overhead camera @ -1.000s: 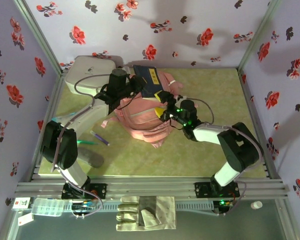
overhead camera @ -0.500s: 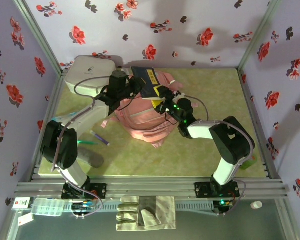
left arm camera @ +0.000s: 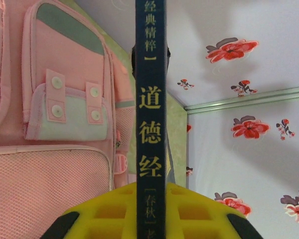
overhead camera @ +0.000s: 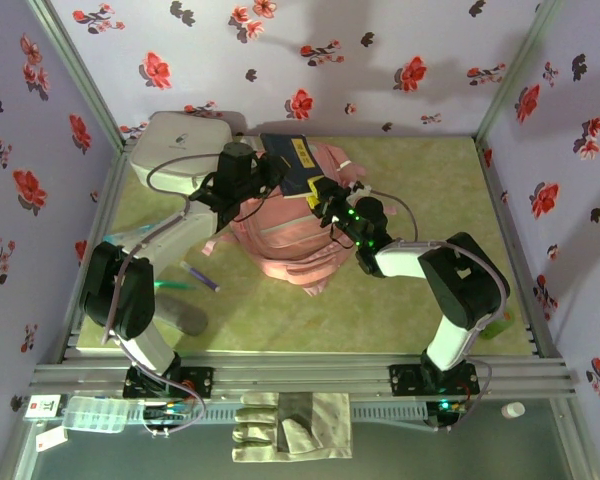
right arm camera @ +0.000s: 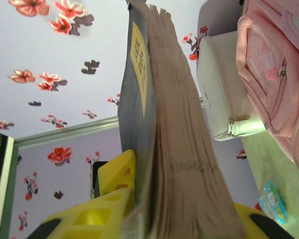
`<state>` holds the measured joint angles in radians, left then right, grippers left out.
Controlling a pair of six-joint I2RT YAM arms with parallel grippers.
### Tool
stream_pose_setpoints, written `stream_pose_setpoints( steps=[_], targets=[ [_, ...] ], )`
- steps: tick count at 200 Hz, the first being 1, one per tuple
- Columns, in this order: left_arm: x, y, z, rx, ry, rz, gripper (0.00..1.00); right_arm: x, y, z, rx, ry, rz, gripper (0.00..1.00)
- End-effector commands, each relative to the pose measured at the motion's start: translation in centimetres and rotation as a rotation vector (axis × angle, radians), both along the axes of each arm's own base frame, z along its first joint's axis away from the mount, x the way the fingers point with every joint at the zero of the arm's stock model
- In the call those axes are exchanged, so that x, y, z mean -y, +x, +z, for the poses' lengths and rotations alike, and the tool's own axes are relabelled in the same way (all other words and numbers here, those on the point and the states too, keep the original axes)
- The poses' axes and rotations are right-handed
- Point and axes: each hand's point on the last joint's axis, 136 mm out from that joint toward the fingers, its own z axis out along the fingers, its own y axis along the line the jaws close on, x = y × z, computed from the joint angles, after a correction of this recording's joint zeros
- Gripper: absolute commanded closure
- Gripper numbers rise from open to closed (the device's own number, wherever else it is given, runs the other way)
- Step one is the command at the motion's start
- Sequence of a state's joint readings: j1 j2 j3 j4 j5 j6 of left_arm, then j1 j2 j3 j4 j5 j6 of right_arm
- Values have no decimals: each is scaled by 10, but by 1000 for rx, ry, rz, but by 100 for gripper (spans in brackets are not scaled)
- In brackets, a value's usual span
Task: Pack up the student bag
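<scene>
Over the student bag [overhead camera: 280, 245], left gripper [left arm camera: 150, 193] and right gripper [right arm camera: 177, 191] clamp the book [left arm camera: 150, 99] titled 道德经.

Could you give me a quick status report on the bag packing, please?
Left hand, right hand shut on book. Book over bag's far end, not yet in. Case left of bag.

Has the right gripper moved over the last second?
Yes. The right gripper shifted slightly up in the top view, reaching the dark blue book.
</scene>
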<state>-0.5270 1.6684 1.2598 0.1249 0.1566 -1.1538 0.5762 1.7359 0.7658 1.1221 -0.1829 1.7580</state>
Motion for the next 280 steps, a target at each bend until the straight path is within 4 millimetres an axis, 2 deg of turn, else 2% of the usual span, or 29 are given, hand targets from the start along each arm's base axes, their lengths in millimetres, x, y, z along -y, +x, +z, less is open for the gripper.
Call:
stream_pose_setpoints(
  steps=[1,13,25,42,86,109,129,162,207,251,280],
  targets=[
    [-9,-3,24,66,-10,16,88,0,-2,10,50,-34,-9,81],
    [-12,-6,22,66,8,13,75,2,-3,10,62,-73,-14,89],
    [-16,-10,17,62,33,12,57,7,-5,10,75,-121,-26,92],
    [-25,-16,9,58,78,10,44,17,-8,9,90,-201,-48,95],
    [-50,-41,-14,68,279,-47,18,60,-20,12,131,-449,-113,96],
    [-58,-56,-27,76,420,-121,11,90,-30,17,148,-622,-162,96],
    [-58,-68,-26,118,505,-189,1,118,-39,26,154,-753,-219,96],
    [-43,-85,-19,221,656,-330,0,160,-53,30,113,-938,-302,97],
    [-6,-113,-40,318,942,-605,2,204,-69,27,45,-1053,-384,97],
    [25,-130,-75,363,1123,-826,7,221,-75,18,-9,-1059,-410,97],
    [29,-128,-95,294,1244,-904,8,222,-75,15,-18,-1050,-403,97]
  ],
)
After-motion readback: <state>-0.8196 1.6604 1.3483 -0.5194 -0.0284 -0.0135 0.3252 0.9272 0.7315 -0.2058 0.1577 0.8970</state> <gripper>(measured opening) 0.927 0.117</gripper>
